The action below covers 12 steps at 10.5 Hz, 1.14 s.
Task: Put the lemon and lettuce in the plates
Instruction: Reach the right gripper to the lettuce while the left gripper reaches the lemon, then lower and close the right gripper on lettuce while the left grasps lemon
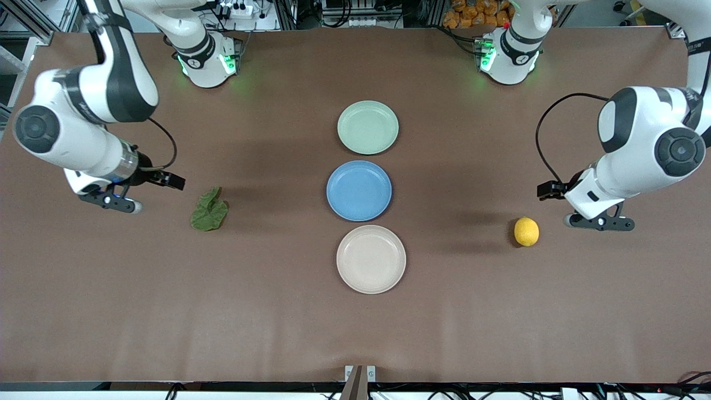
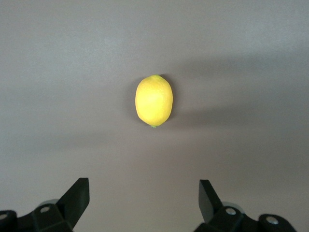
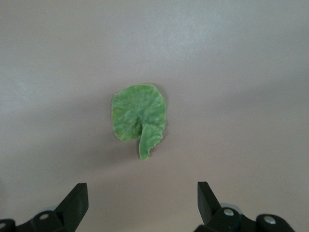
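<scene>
The bright yellow oval lemon (image 1: 526,231) and the wrinkly green lettuce (image 1: 209,210) lie on the brown bench (image 1: 500,311), each beneath a tool with fingers apart, left tool (image 2: 144,200) and right tool (image 3: 143,202).

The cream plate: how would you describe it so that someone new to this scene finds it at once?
Three plates lie in a row down the middle of the brown table. The cream plate is the one nearest the front camera, next to the blue plate, with the mint green plate farthest. Its beige-pink colour sets it apart; all three are empty.
</scene>
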{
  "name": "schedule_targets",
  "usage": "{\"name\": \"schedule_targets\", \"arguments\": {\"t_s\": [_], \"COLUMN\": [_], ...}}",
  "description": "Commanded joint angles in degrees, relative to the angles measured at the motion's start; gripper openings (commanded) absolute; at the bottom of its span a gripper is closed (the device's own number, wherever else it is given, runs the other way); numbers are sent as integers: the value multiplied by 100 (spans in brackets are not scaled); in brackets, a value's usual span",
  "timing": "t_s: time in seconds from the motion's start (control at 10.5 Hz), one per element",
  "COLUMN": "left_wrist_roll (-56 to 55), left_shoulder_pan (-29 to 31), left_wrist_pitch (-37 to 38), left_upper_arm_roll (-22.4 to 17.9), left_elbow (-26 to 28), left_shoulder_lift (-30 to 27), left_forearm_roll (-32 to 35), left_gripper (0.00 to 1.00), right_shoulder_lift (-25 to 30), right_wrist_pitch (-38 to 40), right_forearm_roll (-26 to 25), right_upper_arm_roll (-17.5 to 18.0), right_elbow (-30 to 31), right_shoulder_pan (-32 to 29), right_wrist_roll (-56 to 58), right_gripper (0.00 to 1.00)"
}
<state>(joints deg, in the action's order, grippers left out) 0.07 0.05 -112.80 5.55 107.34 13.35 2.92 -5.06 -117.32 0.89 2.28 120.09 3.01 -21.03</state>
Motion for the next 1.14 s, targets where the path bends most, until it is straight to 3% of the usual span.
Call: {"name": "schedule_targets", "arguments": {"t_s": [0.0, 0.19, 0.38, 0.57, 1.05], "left_wrist_roll": [142, 457, 888, 1344, 1364], "left_shoulder_pan": [30, 47, 204, 337, 355], "left_wrist_pitch": [-512, -1224, -1629, -1946, -2431], "left_upper_arm_roll": [17, -1, -1, 17, 17], "left_elbow": [303, 541, 533, 525, 498], "left_shoulder_lift": [115, 342, 659, 931, 1345], "left_forearm_roll": [139, 139, 147, 139, 121], "left_gripper": [100, 100, 100, 100, 100], "right_shoulder_lift": [-12, -389, -889, -1259, -1621], "right_wrist_pitch": [-877, -1143, -1677, -2161, -2497], "right_forearm_roll": [51, 156, 945, 965, 965], "right_upper_arm_roll": [1, 1, -17, -17, -25], "right_elbow": [743, 762, 753, 762, 736], "right_shoulder_pan": [-63, -168, -274, -292, -283], "right_wrist_roll": [-138, -147, -226, -253, -437], "right_gripper": [100, 100, 100, 100, 100]}}
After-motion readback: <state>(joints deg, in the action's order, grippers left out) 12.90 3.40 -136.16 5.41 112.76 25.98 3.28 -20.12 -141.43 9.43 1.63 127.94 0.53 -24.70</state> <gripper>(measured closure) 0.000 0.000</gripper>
